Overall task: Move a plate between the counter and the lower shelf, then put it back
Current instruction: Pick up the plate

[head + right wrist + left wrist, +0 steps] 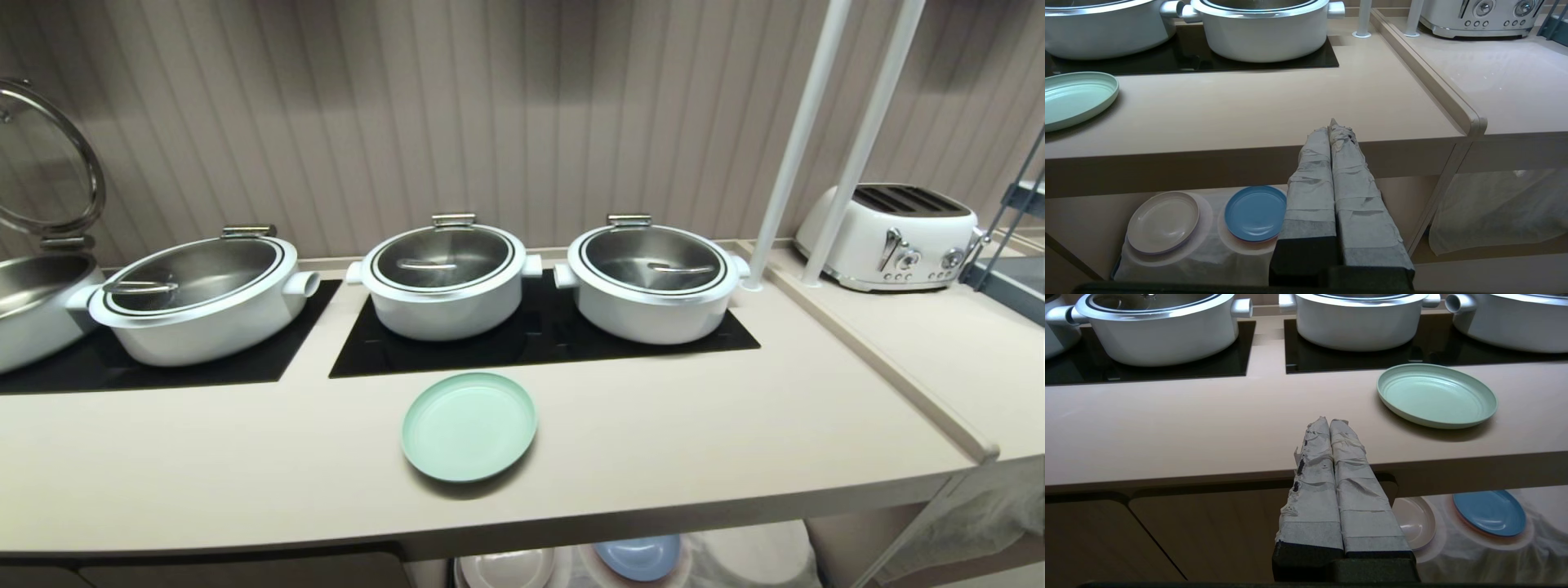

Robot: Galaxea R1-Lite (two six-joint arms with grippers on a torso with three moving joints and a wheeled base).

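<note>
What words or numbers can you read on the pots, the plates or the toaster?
None can be read.
Toaster: only knobs and levers show, no readable label.
Pots: plain white, no writing.
Mint-green plate, blue plate, cream plate: plain, no marks.

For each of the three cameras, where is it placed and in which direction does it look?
Head: high, looking down on the counter, pots and green plate; no arm shows.
Left wrist: low before the counter edge, left gripper shut.
Right wrist: low, further right, right gripper shut, toaster beyond.
Both wrist views share the green plate and the shelf's blue plate.
</note>
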